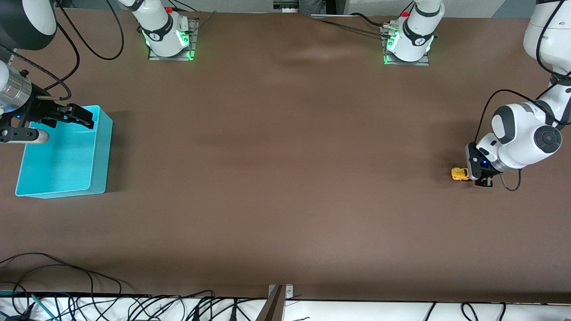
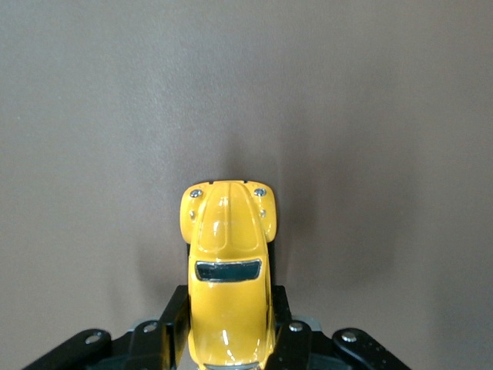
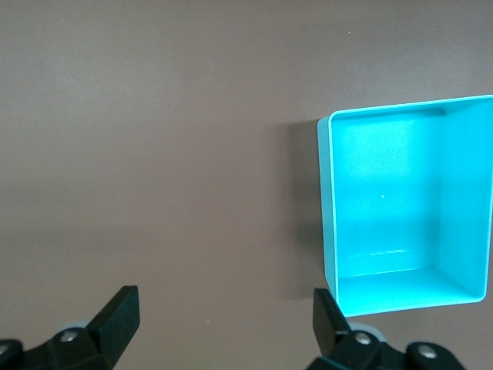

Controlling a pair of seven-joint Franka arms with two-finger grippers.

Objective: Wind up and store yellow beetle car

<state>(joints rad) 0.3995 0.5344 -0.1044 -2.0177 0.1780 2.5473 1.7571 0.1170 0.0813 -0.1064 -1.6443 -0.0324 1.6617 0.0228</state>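
Note:
The yellow beetle car [image 1: 460, 174] rests on the brown table at the left arm's end, its nose pointing toward the right arm's end. My left gripper [image 1: 473, 174] is down at the table and shut on the car's rear half; the left wrist view shows both black fingers [image 2: 175, 320] pressed against the flanks of the yellow beetle car [image 2: 228, 266]. My right gripper [image 1: 82, 117] hangs open over the turquoise bin [image 1: 96, 174] at the right arm's end, nothing between its fingers [image 3: 119, 316]. The turquoise bin [image 3: 339, 231] looks empty in the right wrist view.
Brown table surface [image 1: 285, 156] stretches between the car and the bin. The two arm bases [image 1: 167, 35] stand along the table's edge farthest from the front camera. Cables [image 1: 111, 305] lie off the table's edge nearest that camera.

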